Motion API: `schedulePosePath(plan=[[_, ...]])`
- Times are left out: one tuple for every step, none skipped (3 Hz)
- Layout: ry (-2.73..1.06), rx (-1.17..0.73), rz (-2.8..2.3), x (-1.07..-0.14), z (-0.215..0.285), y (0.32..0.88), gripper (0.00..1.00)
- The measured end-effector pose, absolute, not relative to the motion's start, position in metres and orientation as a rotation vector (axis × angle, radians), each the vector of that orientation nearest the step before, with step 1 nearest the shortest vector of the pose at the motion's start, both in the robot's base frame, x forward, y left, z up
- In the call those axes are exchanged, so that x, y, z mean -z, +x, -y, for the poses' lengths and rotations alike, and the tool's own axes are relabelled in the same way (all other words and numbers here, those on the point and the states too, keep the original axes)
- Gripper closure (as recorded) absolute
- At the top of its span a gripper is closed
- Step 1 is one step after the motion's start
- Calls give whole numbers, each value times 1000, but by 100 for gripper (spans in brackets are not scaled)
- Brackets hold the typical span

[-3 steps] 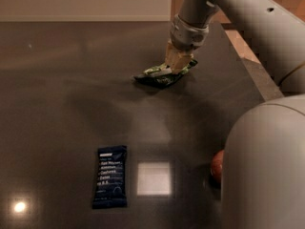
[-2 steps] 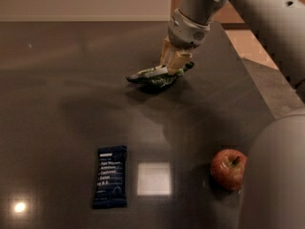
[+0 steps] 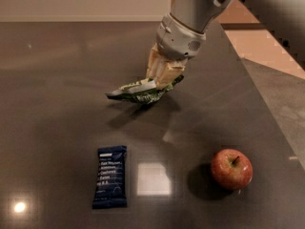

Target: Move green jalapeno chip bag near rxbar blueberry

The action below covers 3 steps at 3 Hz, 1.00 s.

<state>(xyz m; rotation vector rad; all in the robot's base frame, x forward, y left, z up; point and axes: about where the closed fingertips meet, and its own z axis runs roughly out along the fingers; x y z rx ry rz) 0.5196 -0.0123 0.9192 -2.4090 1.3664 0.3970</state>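
Tool (image 3: 160,82) tight on green chip bag (image 3: 137,96)

A dark, glossy tabletop (image 3: 57,80) fills most of the view. A red-and-yellow apple (image 3: 232,169) with a short stem sits upright at its front right. A pale square reflection (image 3: 153,179) lies on the surface left of the apple, and a small bright glint (image 3: 19,207) shows front left. The gripper (image 3: 159,82) hangs low over the table's middle, well apart from the apple.
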Motion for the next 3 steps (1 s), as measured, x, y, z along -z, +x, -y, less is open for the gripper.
schedulePosePath(plan=[[-2449,-397,-1310,-918,-4,483,100],[-2494,-412,-1267,-912,-15,457,82],[-2526,-438,-1228,-909,-23,438,59]])
